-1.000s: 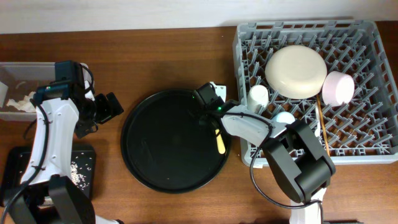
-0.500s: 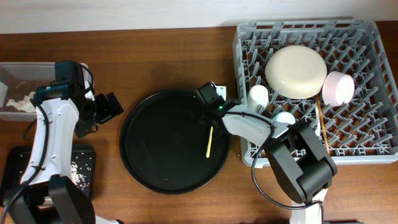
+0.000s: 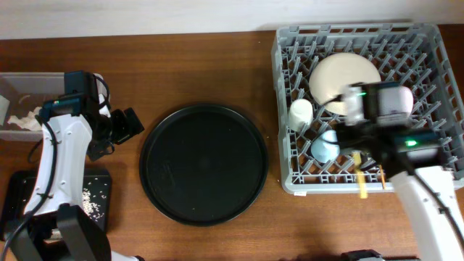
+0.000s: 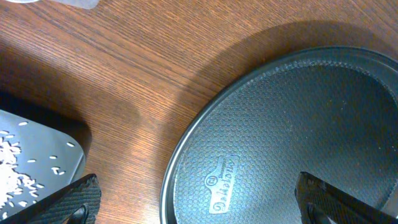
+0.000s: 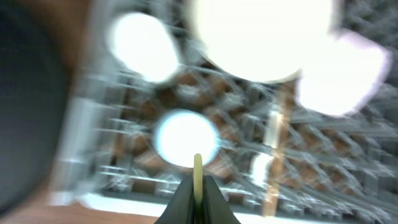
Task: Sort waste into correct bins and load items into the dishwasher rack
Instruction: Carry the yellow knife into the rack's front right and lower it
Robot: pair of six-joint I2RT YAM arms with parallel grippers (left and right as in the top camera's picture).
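Motion blur smears the dishwasher rack point(image 5: 93, 112) in the right wrist view; the overhead edge crops the clear tub point(image 3: 29, 83).

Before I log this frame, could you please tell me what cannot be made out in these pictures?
Right wrist view: motion blur smears the large grey plastic dishwasher rack; its load shows only as bright blobs.
Overhead: the right arm hides part of the pink cup.
Overhead: the picture's left edge cuts off the clear rectangular plastic tub.
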